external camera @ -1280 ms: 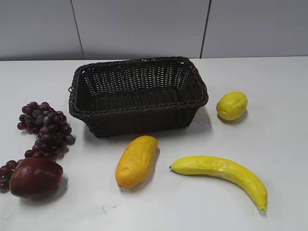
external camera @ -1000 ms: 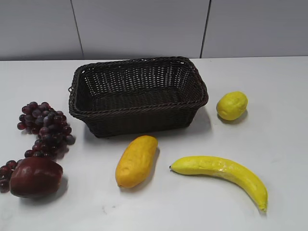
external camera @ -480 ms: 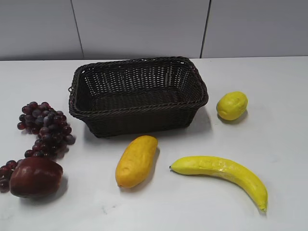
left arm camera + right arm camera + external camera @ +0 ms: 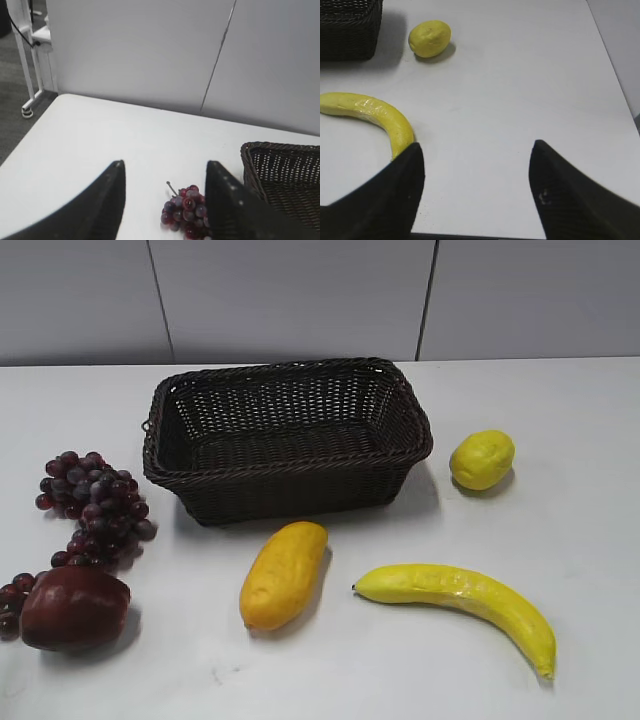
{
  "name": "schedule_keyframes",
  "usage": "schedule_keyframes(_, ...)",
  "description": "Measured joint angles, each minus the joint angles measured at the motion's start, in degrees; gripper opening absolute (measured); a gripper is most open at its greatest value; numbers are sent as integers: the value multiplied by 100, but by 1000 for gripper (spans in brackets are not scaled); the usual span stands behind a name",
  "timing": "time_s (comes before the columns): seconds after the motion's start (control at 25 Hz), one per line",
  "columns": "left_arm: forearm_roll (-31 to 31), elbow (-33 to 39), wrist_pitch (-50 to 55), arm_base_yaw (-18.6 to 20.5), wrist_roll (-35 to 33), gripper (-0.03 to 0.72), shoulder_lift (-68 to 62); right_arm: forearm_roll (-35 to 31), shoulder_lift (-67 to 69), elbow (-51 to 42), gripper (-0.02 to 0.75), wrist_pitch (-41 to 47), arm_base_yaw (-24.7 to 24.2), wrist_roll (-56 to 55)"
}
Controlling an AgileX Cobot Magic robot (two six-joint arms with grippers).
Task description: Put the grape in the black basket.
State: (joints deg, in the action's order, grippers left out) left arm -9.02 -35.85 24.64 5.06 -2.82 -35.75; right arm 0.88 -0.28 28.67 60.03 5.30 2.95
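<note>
STEP: approach, nothing held | left pincer (image 4: 165,200) spread, grape (image 4: 184,216) beyond it | right pincer (image 4: 476,175) spread, idle | NEXT: descend on grape, carry right to black basket (image 4: 290,380)

Lighting: even, bright, diffuse, from overhead. Short soft shadows were cast on the white desk (image 4: 560,490) beside each fruit. Mild glare was noted on the banana (image 4: 460,595). Wrist views were rendered softer; jaws blurred.

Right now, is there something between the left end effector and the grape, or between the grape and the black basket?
Nothing visible. The open left end effector looks straight at the grape, with bare table between. The black basket sits right of it, unobstructed.
</note>
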Motion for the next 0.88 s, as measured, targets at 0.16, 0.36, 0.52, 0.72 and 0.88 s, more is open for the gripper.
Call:
schedule_keyframes(0.16, -5, -870, 532, 0, -142, 478, -1398, 0, 0, 0, 500, 0, 0, 0)
schedule_keyframes(0.36, -41, -2029, 1614, -45, -558, 501, -3105, 0, 0, 0, 500, 0, 0, 0)
schedule_keyframes(0.52, -118, -2692, 2227, -245, -942, 554, -4201, 0, 0, 0, 500, 0, 0, 0)
schedule_keyframes(0.72, -353, -3217, 2455, -696, -1383, 571, -5362, 0, 0, 0, 500, 0, 0, 0)
schedule_keyframes(0.88, -399, -3630, 2631, -971, -1447, 575, -6158, 0, 0, 0, 500, 0, 0, 0)
